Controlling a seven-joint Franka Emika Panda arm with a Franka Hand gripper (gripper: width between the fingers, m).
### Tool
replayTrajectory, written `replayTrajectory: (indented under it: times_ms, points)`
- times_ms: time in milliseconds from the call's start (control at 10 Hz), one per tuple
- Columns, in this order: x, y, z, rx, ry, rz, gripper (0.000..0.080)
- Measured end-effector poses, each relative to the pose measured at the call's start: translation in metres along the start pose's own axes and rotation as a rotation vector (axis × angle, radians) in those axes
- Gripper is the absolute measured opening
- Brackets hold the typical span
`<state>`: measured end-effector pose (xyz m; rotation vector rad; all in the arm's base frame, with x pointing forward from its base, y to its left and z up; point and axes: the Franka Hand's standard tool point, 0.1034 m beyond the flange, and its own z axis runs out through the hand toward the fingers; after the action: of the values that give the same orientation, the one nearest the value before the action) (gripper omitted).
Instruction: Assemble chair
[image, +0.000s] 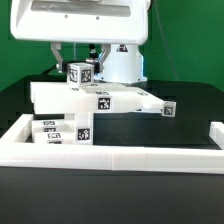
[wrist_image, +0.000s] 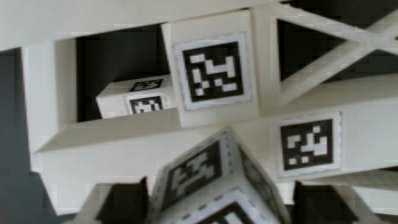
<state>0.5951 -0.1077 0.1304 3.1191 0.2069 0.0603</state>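
Note:
My gripper (image: 82, 62) is shut on a small white square chair leg (image: 82, 73) with tag markers and holds it well above the back of the table. In the wrist view the leg (wrist_image: 222, 185) stands between my dark fingers (wrist_image: 128, 200). Right below it lies the flat seat plate (image: 100, 98) with a tag on its front edge. A short tagged part (image: 169, 109) sits at the plate's end toward the exterior view's right. More tagged white chair parts (image: 58, 130) lie stacked at the exterior view's left. The wrist view shows tagged chair parts (wrist_image: 214, 68) below the leg.
A long low white border wall (image: 120, 155) runs along the front and turns up both sides (image: 214, 134). The table top (image: 150, 130) is black. The robot's white base (image: 125, 62) stands behind the parts.

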Motion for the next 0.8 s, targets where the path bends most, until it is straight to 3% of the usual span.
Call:
replayTrajectory:
  times_ms: [500,800]
  points:
    - [-0.0004,-0.0063,0.0070,0.002,-0.009,-0.008,0.0393]
    - [0.0003,0.0002,0.0072,-0.005,0.000,-0.005,0.0393]
